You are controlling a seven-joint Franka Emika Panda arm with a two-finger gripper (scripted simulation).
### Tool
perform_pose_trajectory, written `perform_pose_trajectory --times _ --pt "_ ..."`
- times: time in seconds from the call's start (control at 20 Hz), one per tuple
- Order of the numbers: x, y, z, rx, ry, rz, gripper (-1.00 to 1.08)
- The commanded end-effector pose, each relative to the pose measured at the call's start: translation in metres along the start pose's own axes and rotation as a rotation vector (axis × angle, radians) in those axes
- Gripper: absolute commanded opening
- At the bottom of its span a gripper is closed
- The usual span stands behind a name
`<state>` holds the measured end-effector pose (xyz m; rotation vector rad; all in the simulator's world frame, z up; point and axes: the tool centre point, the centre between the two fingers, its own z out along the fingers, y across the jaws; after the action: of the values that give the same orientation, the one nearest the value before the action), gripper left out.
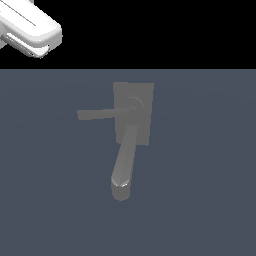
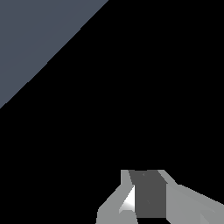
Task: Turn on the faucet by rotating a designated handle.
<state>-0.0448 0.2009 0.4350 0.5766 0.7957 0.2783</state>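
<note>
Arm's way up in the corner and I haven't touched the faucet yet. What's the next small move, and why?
Probably bring the arm down and across toward the free end of the handle, the thin bar pointing to the exterior view's left from its hub on the faucet. The arm sits far off, touching nothing, and the wrist view shows mostly black emptiness and a corner of floor, no faucet. Steer clear of the thick spout.
</note>
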Motion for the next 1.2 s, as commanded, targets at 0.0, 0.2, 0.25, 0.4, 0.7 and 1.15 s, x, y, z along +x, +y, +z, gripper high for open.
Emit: perform_pose_trajectory --times 0.0,0.2,0.25,0.4,0.7,1.15 --pt "0.028 -0.016 -0.013 -0.034 0.072 -0.072 -1.00" --pt "0.068 -0.048 -0.035 -0.076 0.189 -0.186 -1.00" --pt "0.077 -0.057 -0.041 -0.084 0.219 -0.214 -1.00" --pt "0.103 -0.085 -0.060 -0.104 0.309 -0.297 -1.00" --pt "0.138 -0.137 -0.092 -0.120 0.454 -0.424 -1.00" --pt "0.163 -0.187 -0.131 -0.115 0.601 -0.524 -1.00"
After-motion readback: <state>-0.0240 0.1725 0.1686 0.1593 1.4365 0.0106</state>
